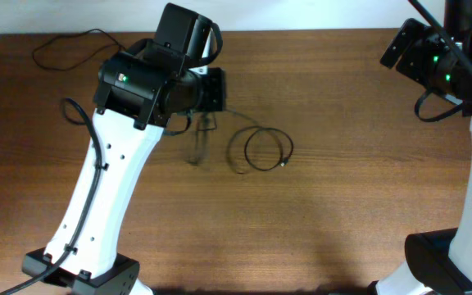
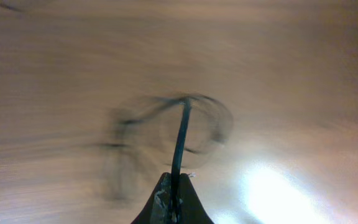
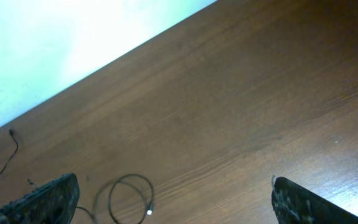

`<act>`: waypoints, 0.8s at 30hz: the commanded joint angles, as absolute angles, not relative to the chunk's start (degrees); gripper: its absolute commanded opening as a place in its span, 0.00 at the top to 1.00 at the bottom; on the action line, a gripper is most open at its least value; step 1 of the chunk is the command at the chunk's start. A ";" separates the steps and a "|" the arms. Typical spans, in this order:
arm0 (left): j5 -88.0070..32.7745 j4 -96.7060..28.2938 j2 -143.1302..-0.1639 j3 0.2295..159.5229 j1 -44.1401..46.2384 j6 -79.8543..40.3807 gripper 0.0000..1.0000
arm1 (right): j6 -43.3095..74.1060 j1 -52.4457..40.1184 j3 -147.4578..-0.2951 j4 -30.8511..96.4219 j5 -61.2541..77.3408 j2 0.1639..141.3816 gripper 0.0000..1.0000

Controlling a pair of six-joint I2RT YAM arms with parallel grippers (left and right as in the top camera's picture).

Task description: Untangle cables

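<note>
The left gripper, its dark jaws pinched together, clamps one thin black cord that runs out to a small coil of black cable lying mid-desk on the brown wooden desk. The wrist view is blurred, so whether a knot remains there I cannot tell. The right gripper hangs wide open and empty by the far right corner. One loose black strand lies apart near the far left corner — seemingly freed — and the coil probably remains to separate.
</note>
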State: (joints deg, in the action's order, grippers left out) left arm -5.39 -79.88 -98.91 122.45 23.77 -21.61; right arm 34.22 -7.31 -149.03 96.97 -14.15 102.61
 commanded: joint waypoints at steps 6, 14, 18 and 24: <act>0.82 -77.06 -99.04 122.72 24.51 -17.50 1.00 | 33.82 -7.05 -149.14 97.30 -15.29 102.50 0.01; 6.92 -83.68 -102.04 122.72 24.49 -24.51 1.00 | 33.85 -7.05 -149.14 97.30 -15.29 102.50 0.02; -56.40 -77.84 -102.21 122.72 21.76 1.43 1.00 | 33.85 -7.05 -149.14 97.30 -15.29 102.50 0.02; -27.79 -76.09 -102.30 122.72 21.26 -5.34 1.00 | 33.85 -7.05 -149.14 97.30 -15.29 102.50 0.02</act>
State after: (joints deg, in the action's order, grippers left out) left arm -42.41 -74.06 -102.13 122.43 21.78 -3.16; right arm 34.22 -7.31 -149.03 96.97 -14.17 102.61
